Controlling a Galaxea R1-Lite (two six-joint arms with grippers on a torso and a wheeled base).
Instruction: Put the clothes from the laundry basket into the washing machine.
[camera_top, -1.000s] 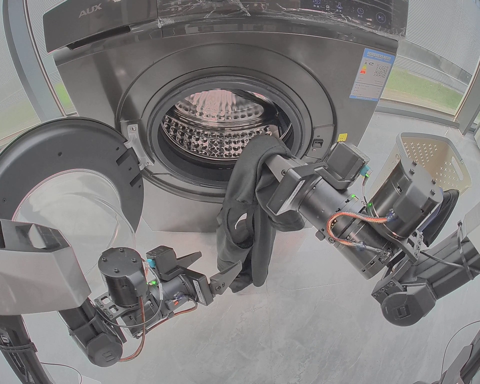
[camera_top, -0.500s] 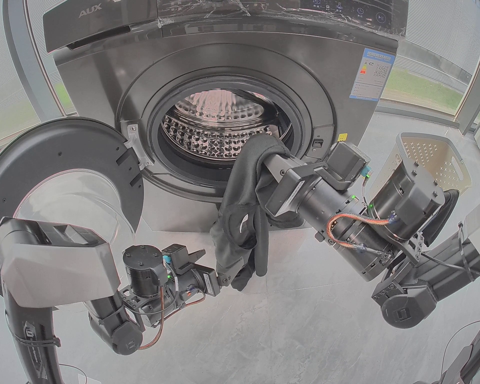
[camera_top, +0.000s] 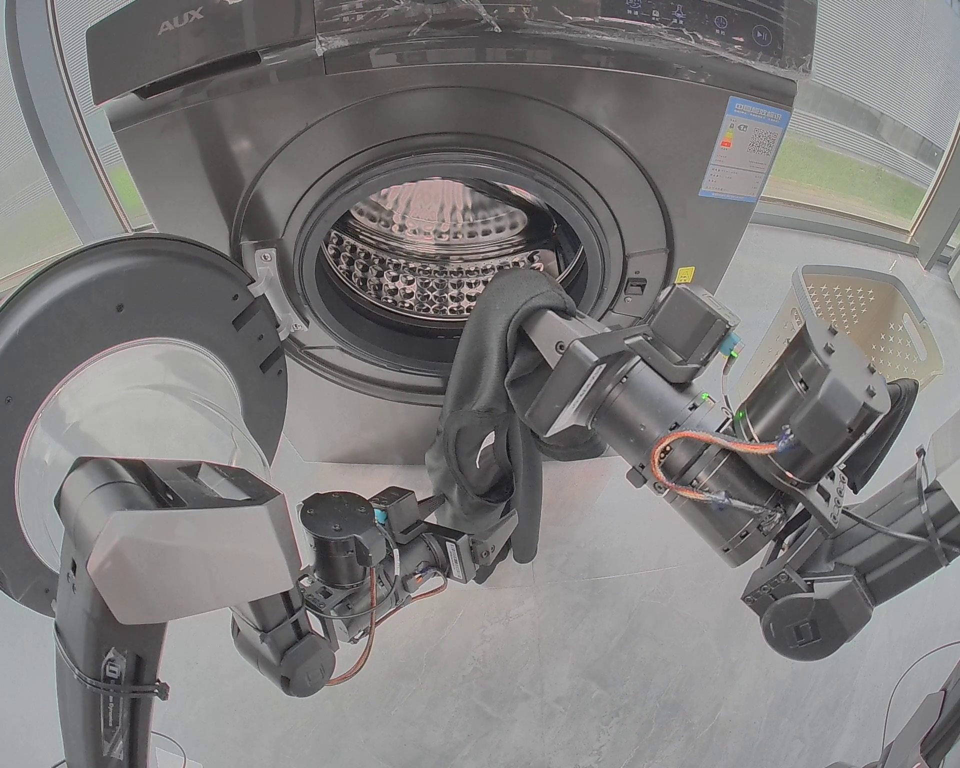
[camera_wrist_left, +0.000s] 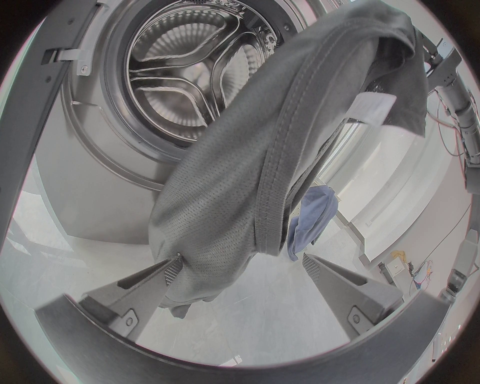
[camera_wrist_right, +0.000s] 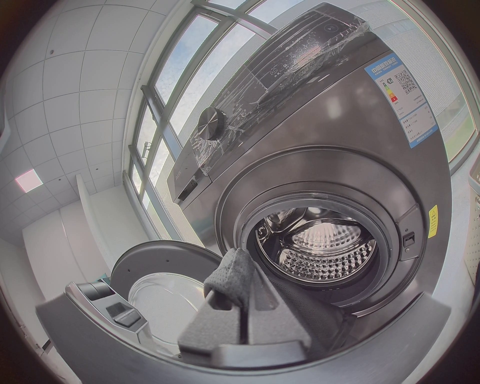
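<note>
Right gripper (camera_wrist_right: 243, 295): clamped on dark grey garment (camera_top: 485, 400), just before the drum (camera_top: 430, 250) opening.
Garment: draped over that gripper, hanging down the washing machine (camera_top: 450, 110) front, outside the drum.
Left gripper (camera_wrist_left: 242, 265): fingers apart, low at the hanging hem, one fingertip touching cloth.
Door (camera_top: 130, 300): swung open, left.
Laundry basket (camera_top: 870, 310): right, behind right arm.
</note>
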